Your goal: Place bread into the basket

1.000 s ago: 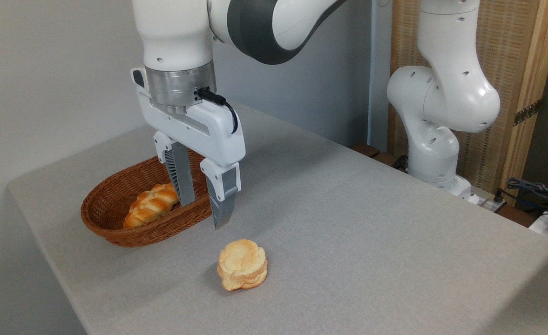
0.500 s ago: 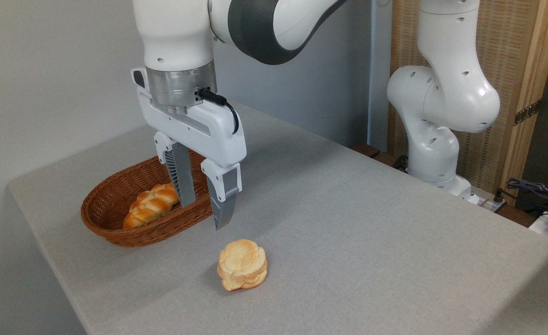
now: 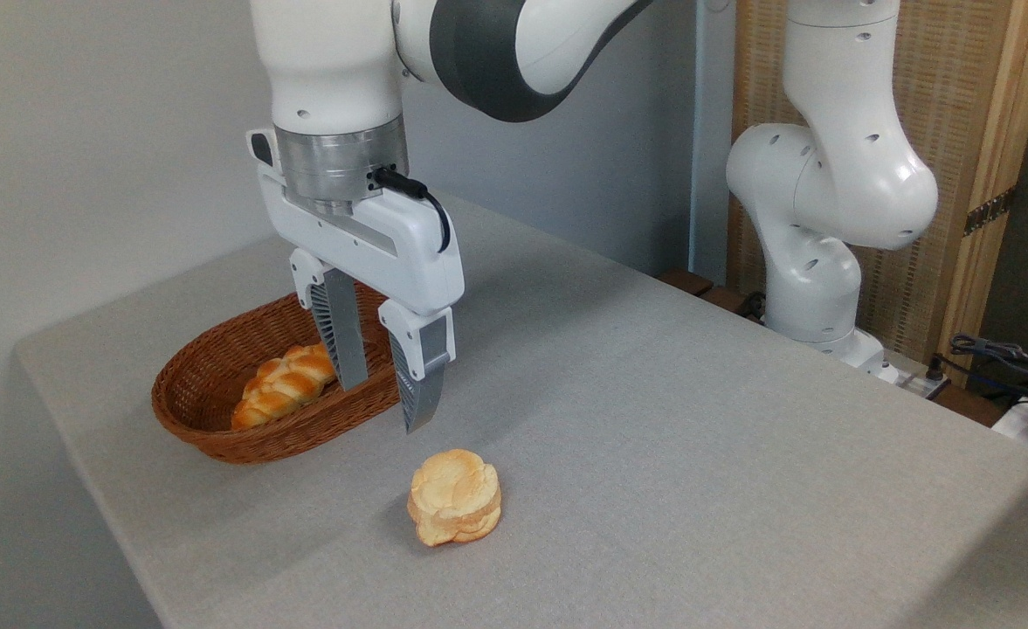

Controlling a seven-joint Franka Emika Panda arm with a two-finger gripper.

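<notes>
Bread point(image 3: 454, 508) lies on the table point(image 3: 697, 419) near the basket point(image 3: 217, 419), beneath the empty, spread gripper point(image 3: 384, 406).

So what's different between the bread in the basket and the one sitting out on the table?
The braided loaf is long and orange-brown; the bun is round, paler gold and flaky-layered. The loaf lies inside the basket, while the bun sits on the bare table, just below the open gripper. Neither is being held.
</notes>
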